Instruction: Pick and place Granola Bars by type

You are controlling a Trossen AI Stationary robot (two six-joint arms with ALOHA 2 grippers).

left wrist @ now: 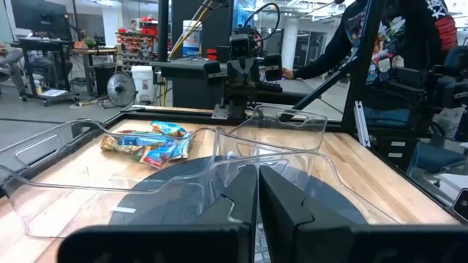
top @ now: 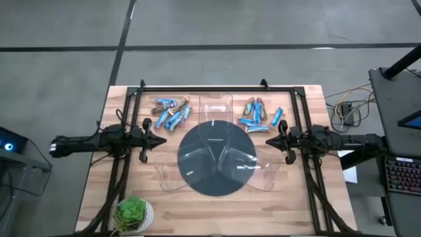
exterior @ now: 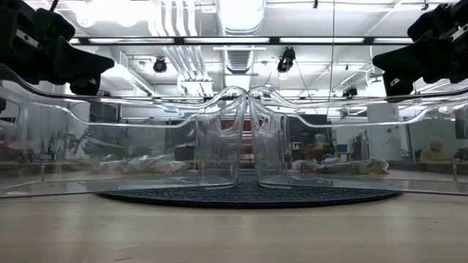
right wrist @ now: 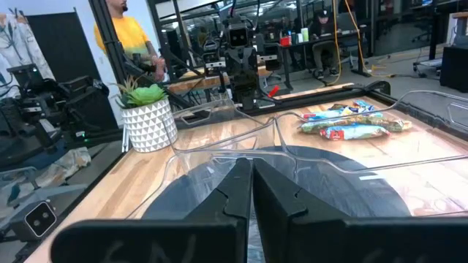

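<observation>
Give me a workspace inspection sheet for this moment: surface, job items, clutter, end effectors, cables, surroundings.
Surface: wooden table with a dark round mat at its middle.
Job's things: granola bars in two piles on the far side, left pile and right pile; none in the clear trays on and around the mat.
Clutter: potted plant at the near left corner.
End effectors: left end effector shut, empty, at the mat's left edge; right end effector shut, empty, at the mat's right edge.
Cables: loose cables on the floor right of the table.
Surroundings: keyboard on a bench at right; people beyond the table.
</observation>
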